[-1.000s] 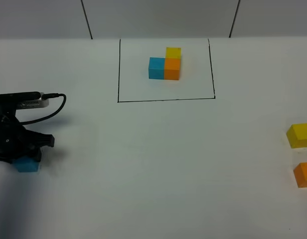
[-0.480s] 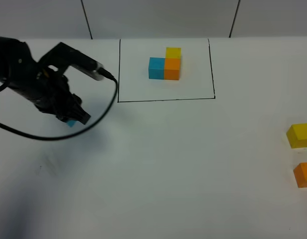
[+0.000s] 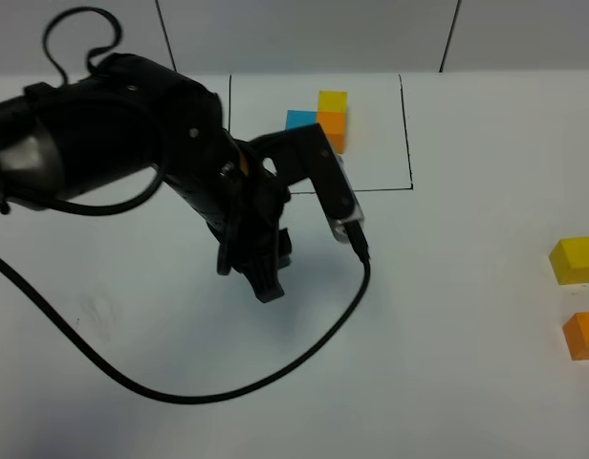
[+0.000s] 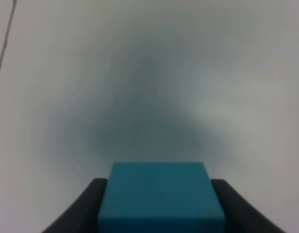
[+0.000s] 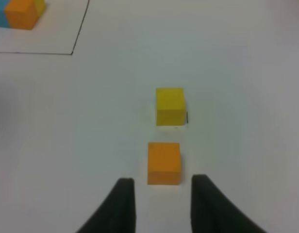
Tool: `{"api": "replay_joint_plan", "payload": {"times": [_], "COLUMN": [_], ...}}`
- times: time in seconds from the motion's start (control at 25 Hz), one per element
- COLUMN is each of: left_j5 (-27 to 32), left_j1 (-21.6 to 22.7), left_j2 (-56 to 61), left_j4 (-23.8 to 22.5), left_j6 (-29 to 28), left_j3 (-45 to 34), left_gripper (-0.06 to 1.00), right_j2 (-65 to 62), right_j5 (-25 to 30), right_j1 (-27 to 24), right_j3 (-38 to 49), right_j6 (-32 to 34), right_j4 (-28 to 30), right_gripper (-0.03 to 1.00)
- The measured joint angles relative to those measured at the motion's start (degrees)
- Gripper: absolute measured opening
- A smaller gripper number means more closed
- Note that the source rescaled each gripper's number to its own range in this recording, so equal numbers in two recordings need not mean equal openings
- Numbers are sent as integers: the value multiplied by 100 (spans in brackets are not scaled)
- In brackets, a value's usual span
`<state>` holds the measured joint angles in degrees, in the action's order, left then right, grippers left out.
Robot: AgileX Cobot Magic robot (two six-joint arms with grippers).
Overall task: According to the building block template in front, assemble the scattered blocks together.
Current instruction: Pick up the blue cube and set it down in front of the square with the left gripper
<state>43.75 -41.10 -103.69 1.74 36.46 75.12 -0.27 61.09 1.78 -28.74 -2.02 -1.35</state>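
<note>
The blue cube [image 4: 160, 196] has been lifted from the table's [image 3: 447, 325] left edge and is carried (jaws closed on it) toward the middle, below the template [image 3: 318, 134]. Assembly can start there.

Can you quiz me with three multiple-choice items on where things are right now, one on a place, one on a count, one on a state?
1. Where do the loose yellow cube and loose orange cube lie in the high view?
A. inside the black outline
B. near the table's right edge
C. under the left arm

2. How many cubes sit inside the black outline?
A. three
B. two
C. five

3. What is the left gripper doing?
A. open over the table
B. shut on nothing
C. shut on the blue cube

Answers: 1 B, both lie far right, outside the frame. 2 A, blue, orange and yellow form an L there. 3 C, the left wrist view shows the cube between both fingers.
</note>
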Motion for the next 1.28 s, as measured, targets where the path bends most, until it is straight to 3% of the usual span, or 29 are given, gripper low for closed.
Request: {"api": "replay_joint_plan", "payload": {"times": [0.24,0.8,0.96,1.28], "left_j5": [244,205,169,146], "left_j1": [-433,-532,-534,-534], "left_j2": [-747,-1964,-2090,-2094], "left_j4": [-287,-217,-39,37], "left_j6": [-28,571,1012,1158], "left_j3": [520,902,909,909], "left_gripper": [2,2,2,5], "right_j2": [0,0,0,0], "right_j5": [0,0,0,0], "right_j1": [0,0,0,0], "right_j3": [0,0,0,0], "right_j6": [0,0,0,0], "right_j4": [0,0,0,0], "right_gripper": [0,0,0,0]}}
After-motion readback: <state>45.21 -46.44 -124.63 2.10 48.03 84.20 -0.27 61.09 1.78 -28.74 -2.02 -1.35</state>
